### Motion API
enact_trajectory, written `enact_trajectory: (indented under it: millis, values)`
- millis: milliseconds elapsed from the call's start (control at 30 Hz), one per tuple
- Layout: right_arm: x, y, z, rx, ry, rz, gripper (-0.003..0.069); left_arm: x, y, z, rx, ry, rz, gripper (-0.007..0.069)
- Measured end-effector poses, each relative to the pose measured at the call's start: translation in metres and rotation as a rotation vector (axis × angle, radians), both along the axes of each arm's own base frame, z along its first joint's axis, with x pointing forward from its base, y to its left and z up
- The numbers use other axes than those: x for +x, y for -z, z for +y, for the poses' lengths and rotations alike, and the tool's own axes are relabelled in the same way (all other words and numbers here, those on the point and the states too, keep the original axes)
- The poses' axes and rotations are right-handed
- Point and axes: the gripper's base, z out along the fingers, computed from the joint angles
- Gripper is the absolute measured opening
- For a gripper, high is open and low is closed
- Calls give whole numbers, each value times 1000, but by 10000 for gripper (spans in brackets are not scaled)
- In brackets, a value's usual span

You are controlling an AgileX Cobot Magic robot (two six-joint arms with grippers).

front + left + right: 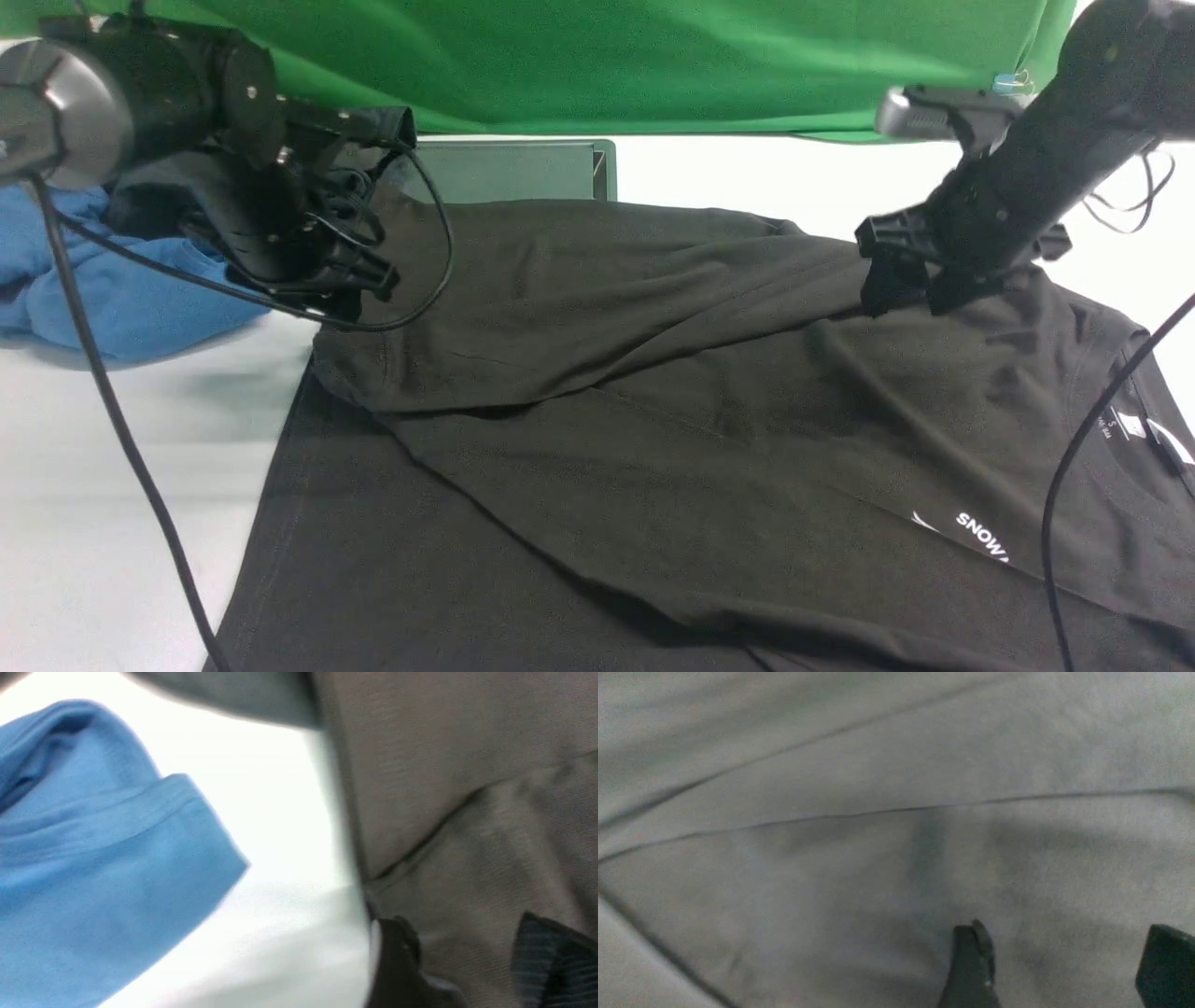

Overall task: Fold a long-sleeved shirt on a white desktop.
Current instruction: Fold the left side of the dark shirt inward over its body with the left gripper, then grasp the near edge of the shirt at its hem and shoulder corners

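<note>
Your shirt [653,392] is soft, matte black knit. It lies spread across the near and middle part of the smooth white desktop [112,448], reaching to the right edge of the front view. Its far part is folded over toward you in one broad flap. That flap ends in a long slanting edge with shallow creases running along it.

Your left gripper [359,280] hangs just over the flap's left corner, where the cloth meets bare table. In the left wrist view its dark ribbed fingers [397,961] stand apart, with the grey-looking fabric lying slack past them and nothing pinched.

Your right gripper [910,294] sits low over the flap's right end, near the shoulder. Its fingers [971,966] are likewise spread, over flat cloth crossed by thin fold lines.

White chest lettering [980,537] reads "SNOW" before the flap's edge cuts it off. The white neck label [1134,425] carries print too small to read.

A crumpled blue garment [121,299] lies to the left of the shirt. A grey rectangular metal hatch [513,170] sits behind it, and a green cloth backdrop [607,65] hangs beyond.
</note>
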Motion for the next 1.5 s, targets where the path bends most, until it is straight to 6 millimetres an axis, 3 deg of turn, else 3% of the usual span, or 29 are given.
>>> enact_trajectory:
  millis: [167,300,400,633,900,967,1033,1067,1100,1133,1267,1500]
  values:
    - [7,16,-1,31,60,9,482,0,0,5,9,-5,-2,369]
    - [19,31,-8,91,148,-26,482,1,-2,1,-13,51,-20,132]
    - [26,35,-13,114,194,-61,482,2,-10,-4,-67,93,-59,37]
    - [32,34,-16,128,230,-122,482,0,-40,-12,-139,130,-194,17]
    - [42,42,-17,142,273,-199,473,-1,-43,-14,-164,123,-204,17]
    - [43,45,-17,138,269,-203,428,-1,-43,-14,-169,129,-203,17]
    - [43,45,-17,133,256,-206,328,-1,-43,-15,-180,133,-201,17]
    - [43,45,-17,134,255,-206,240,-1,-43,-16,-189,129,-201,17]
    - [43,45,-17,134,253,-207,214,-1,-43,-16,-190,129,-201,17]
    - [43,46,-17,126,231,-209,107,-1,-43,-17,-198,129,-200,17]
    - [41,44,-16,110,179,-203,44,-1,-43,-17,-196,142,-198,17]
    - [25,18,-16,89,110,-133,43,-2,-43,-17,-195,148,-193,17]
